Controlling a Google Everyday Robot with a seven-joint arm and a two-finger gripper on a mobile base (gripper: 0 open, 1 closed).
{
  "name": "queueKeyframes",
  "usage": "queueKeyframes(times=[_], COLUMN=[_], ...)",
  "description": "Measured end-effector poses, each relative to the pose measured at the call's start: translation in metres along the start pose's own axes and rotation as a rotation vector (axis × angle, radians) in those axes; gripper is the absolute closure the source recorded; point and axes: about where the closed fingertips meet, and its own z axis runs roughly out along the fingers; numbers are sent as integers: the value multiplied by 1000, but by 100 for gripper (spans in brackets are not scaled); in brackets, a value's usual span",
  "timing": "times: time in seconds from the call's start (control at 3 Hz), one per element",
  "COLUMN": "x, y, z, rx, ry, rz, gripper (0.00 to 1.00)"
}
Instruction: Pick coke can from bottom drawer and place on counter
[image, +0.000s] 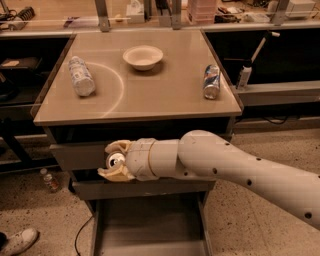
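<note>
My gripper (115, 160) is in front of the two closed drawer fronts, just below the counter's (165, 95) front edge and above the open bottom drawer (150, 227). It is shut on a small can (116, 160); only the can's silver top shows between the tan fingers (118, 147), facing the camera, so its red body is hidden. The white arm reaches in from the lower right. The bottom drawer's grey floor is bare.
On the counter lie a clear plastic bottle (81, 75) at the left, a white bowl (143, 56) at the back middle and a blue-and-silver can (212, 81) at the right. A small bottle (50, 180) and a shoe (17, 241) are on the floor at the left.
</note>
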Motion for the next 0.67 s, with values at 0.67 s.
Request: queueKeyframes(times=[0.67], x=[-78], y=[-36], z=[-60], rx=[124], ry=[23], rz=[-143], gripper=[100])
